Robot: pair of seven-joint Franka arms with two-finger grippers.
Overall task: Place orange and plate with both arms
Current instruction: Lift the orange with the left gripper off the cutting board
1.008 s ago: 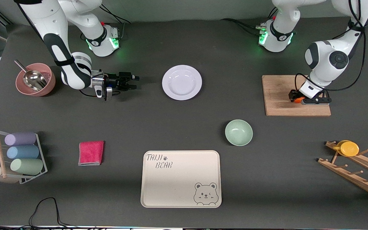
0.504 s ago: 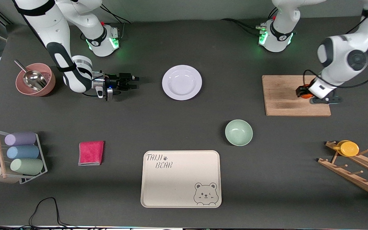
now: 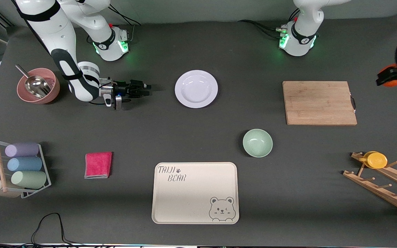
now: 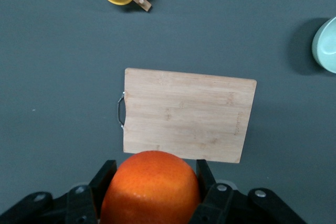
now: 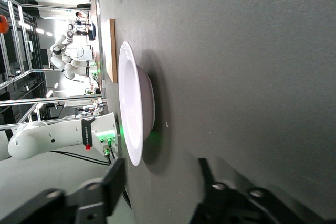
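The orange hangs high in the air with my left gripper shut on it, over the table next to the wooden cutting board, at the left arm's end. In the left wrist view the orange fills the gap in the left gripper, with the board far below. The white plate lies on the table between the two bases. My right gripper lies low and level beside it, toward the right arm's end. The right gripper is open with nothing in it, pointing at the plate's rim.
A green bowl and a cream bear tray sit nearer the camera than the plate. A pink bowl with a metal scoop, a red cloth and a cup rack stand at the right arm's end. A wooden rack with a yellow cup stands at the left arm's end.
The left arm has lifted the orange off the cutting board and carried it up toward its own end of the table. The right gripper's fingers have drawn somewhat closer together, still beside the plate.
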